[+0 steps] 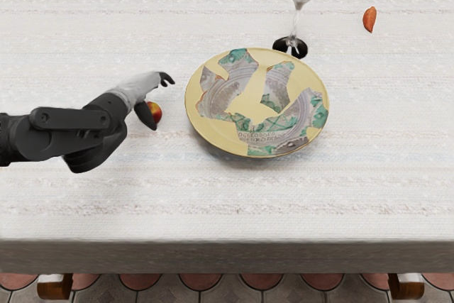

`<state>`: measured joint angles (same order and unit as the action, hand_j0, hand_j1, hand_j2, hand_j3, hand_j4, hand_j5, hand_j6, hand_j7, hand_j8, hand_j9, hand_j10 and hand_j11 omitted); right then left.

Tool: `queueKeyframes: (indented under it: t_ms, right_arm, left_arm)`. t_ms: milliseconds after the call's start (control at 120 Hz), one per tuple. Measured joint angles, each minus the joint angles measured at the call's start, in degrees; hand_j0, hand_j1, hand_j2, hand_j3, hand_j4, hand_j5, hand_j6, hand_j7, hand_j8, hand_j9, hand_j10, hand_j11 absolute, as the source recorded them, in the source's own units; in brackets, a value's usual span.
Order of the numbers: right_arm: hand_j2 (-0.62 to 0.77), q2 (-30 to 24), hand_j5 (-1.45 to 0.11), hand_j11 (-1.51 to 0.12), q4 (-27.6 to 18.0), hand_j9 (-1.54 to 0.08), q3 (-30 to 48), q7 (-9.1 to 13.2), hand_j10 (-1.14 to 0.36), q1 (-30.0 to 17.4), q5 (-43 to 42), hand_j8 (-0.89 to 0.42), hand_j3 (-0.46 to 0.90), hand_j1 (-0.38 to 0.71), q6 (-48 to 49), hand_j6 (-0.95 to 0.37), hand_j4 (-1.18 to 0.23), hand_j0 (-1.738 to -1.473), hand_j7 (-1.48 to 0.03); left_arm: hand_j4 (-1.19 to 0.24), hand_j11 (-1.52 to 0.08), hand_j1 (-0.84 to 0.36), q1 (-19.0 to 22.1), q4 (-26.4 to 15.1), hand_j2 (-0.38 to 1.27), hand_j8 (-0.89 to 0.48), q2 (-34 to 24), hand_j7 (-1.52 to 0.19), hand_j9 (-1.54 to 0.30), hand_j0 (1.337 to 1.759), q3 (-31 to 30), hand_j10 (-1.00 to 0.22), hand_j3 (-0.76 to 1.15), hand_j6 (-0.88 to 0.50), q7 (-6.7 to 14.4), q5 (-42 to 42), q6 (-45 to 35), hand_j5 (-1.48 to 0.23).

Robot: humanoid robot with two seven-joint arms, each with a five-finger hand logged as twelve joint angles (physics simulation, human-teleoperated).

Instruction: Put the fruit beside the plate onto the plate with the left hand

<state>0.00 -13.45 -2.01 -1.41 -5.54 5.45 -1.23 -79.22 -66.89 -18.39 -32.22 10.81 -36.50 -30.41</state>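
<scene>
The left robot hand (136, 94) extends from the left over a pale tablecloth (227, 189). Its fingers are loosely spread and hold nothing. The thumb sits right beside a small red fruit (155, 111) lying just left of the plate (213, 130). This looks like the grasping step: next, the fingers must close around the fruit before lifting.

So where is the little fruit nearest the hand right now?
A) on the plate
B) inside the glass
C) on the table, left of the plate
C: the fruit lies on the table just left of the plate, next to the left hand.
</scene>
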Motion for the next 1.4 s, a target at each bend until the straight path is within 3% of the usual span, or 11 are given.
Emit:
queueKeyframes:
  t_ms: [375, 492, 567, 825, 1100, 1250, 1400]
  right_arm:
    - [-0.01, 0.00, -0.04, -0.04, 0.00, -0.04, 0.00, 0.00, -0.03, 0.00, 0.00, -0.03, 0.00, -0.31, 0.00, -0.03, -0.03, -1.658, -0.04]
    - [-0.01, 0.00, -0.04, -0.04, 0.00, -0.04, -0.01, 0.00, -0.03, 0.00, 0.00, -0.03, 0.00, -0.31, 0.00, -0.03, -0.03, -1.658, -0.04]
    - [-0.01, 0.00, -0.04, -0.04, 0.00, -0.04, -0.01, 0.00, -0.03, 0.00, 0.00, -0.03, 0.00, -0.31, 0.00, -0.03, -0.03, -1.658, -0.04]
    - [-0.01, 0.00, -0.04, -0.04, 0.00, -0.04, 0.00, 0.00, -0.03, 0.00, 0.00, -0.03, 0.00, -0.31, 0.00, -0.03, -0.03, -1.658, -0.04]
    - [-0.01, 0.00, -0.04, -0.04, 0.00, -0.04, 0.00, 0.00, -0.03, 0.00, 0.00, -0.03, 0.00, -0.31, 0.00, -0.03, -0.03, -1.658, -0.04]
    - [-0.01, 0.00, -0.04, -0.04, 0.00, -0.04, 0.01, 0.00, -0.03, 0.00, 0.00, -0.03, 0.00, -0.31, 0.00, -0.03, -0.03, -1.658, -0.04]
    - [-0.01, 0.00, -0.04, -0.04, 0.00, -0.04, 0.00, 0.00, -0.03, 0.00, 0.00, -0.03, 0.00, -0.31, -0.01, -0.03, -0.03, -1.658, -0.04]
  left_arm:
    - [-0.50, -0.65, -0.24, 0.82, 2.95, 0.12, -0.50, 1.86, -0.65, -0.65, 1.658, -2.20, -0.50, 0.00, -0.50, 0.54, -0.21, -0.67, -0.65]
    - [-0.56, -0.74, -0.29, 0.97, 2.98, 0.18, -0.44, 1.86, -0.72, -0.74, 1.656, -2.47, -0.54, 0.00, -0.56, 0.84, -0.46, -0.62, -0.72]
    - [-0.59, -0.79, -0.28, 1.00, 3.00, 0.14, -0.43, 1.87, -0.75, -0.78, 1.654, -2.87, -0.53, 0.00, -0.56, 0.91, -0.73, -0.63, -0.74]
    - [-0.69, -0.91, -0.29, -0.36, 2.64, 0.37, -0.47, 1.82, -0.88, -0.90, 1.654, -3.67, -0.58, 0.00, -0.61, 2.04, -0.52, -0.56, -0.87]
    - [-0.72, -0.98, -0.30, -6.69, 1.46, 0.37, -0.44, 1.25, -0.95, -0.96, 1.653, -4.25, -0.54, 0.00, -0.56, 2.72, 0.47, 0.11, -0.98]
    - [-0.72, -0.99, -0.31, -12.05, 0.84, 0.38, -0.42, 1.85, -0.97, -0.98, 1.653, -5.41, -0.53, 0.00, -0.55, 3.04, 2.89, 0.62, -1.01]
    - [-0.72, -0.99, -0.35, -17.74, 1.05, 0.45, -0.39, 8.16, -1.00, -1.00, 1.653, -8.07, -0.50, 0.00, -0.52, 3.23, 6.43, 0.55, -1.02]
